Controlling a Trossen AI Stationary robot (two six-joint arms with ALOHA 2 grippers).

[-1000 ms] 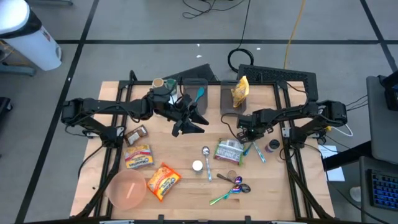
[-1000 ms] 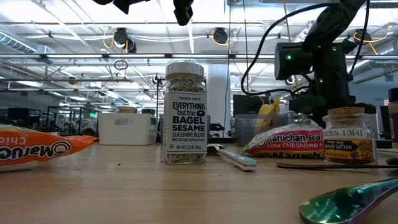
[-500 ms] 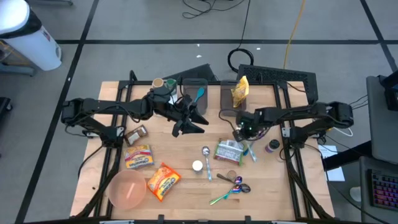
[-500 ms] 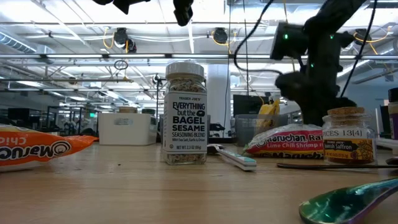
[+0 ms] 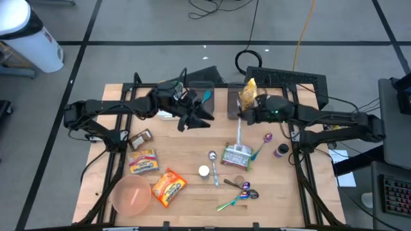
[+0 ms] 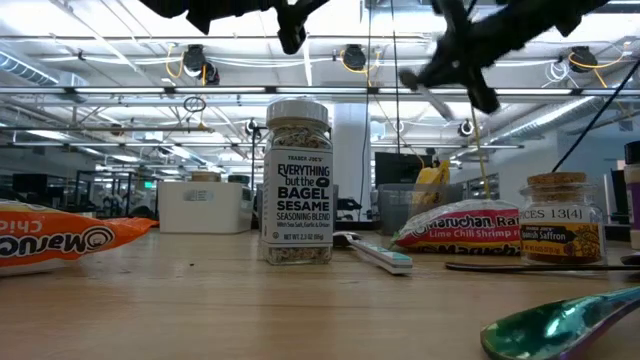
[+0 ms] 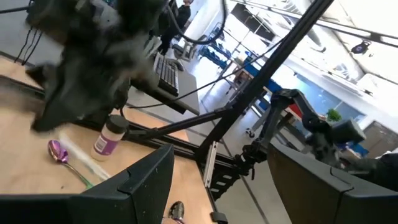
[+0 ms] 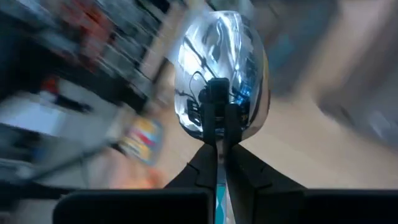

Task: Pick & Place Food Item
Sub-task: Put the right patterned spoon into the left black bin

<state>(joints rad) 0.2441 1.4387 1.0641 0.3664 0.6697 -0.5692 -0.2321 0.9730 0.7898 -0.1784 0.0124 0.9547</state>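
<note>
My right gripper point(image 5: 243, 115) hangs above the table's far middle, in front of the bin with the yellow bag point(image 5: 248, 94). It is shut on a spoon point(image 8: 222, 71) with a shiny bowl and a pale teal handle point(image 5: 239, 133). The low view shows the spoon as a pale blurred bar point(image 6: 437, 100). My left gripper point(image 5: 194, 120) hovers open and level near the left bin point(image 5: 200, 93), holding nothing. On the table lie a green ramen packet point(image 5: 236, 156), an orange one point(image 5: 168, 187) and a yellow one point(image 5: 142, 162). My right gripper pinches the spoon between its two fingertips point(image 8: 208, 155) at the neck point(image 8: 217, 124), just below the bowl. The teal handle point(image 8: 219, 196) runs back under the fingers. The spoon is lifted clear of the table, bowl beyond the fingertips.
A seasoning jar point(image 6: 298, 180) stands near the table's middle, and a spice jar point(image 5: 281, 151) stands at the right. A purple spoon point(image 5: 264, 140), a silver spoon point(image 5: 213, 160) and more spoons point(image 5: 241, 192) lie about. A pink bowl point(image 5: 131, 196) sits near left.
My right gripper has risen from the table beside the green ramen packet, tipping from pointing down to nearly level. It has gone toward the far edge and carried the teal-handled spoon up clear of the table. My left gripper has drifted slightly toward the far edge.
</note>
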